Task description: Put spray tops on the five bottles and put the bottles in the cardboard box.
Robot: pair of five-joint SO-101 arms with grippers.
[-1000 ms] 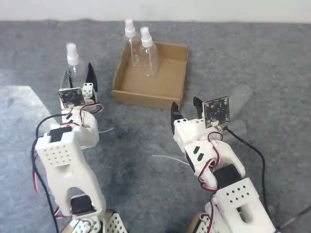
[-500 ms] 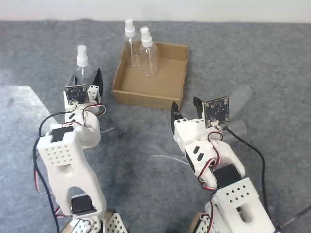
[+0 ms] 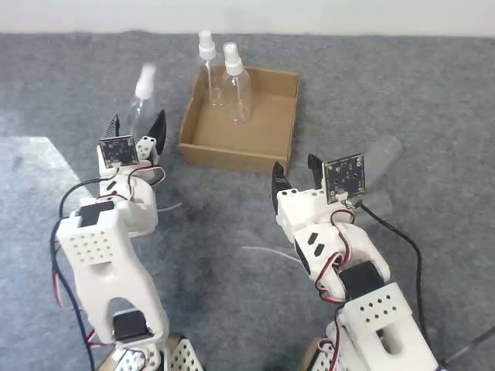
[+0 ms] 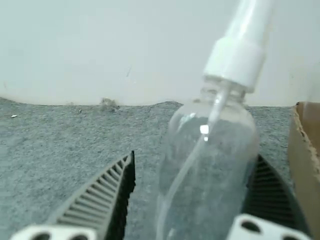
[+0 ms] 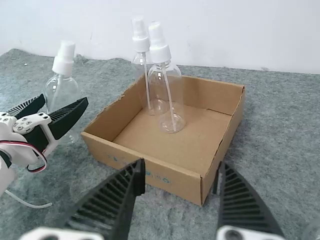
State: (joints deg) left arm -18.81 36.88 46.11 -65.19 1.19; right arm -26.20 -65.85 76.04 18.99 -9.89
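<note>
Beside the cardboard box's (image 3: 232, 157) left wall: the third spray bottle (image 3: 141, 108) stands between the left pincer's (image 3: 138, 120) fingers.
Two topped bottles (image 3: 237, 89) stand in the box's far left corner. The third spray bottle, also topped, is outside it, against one finger of the open left pincer with a gap to the other. Two more bottles (image 3: 384, 147) seem to lie untopped just beside the right pincer. The right pincer (image 3: 295, 164) gapes empty at the box's near right corner. Over the last second, bottle and left pincer shifted toward the box.
</note>
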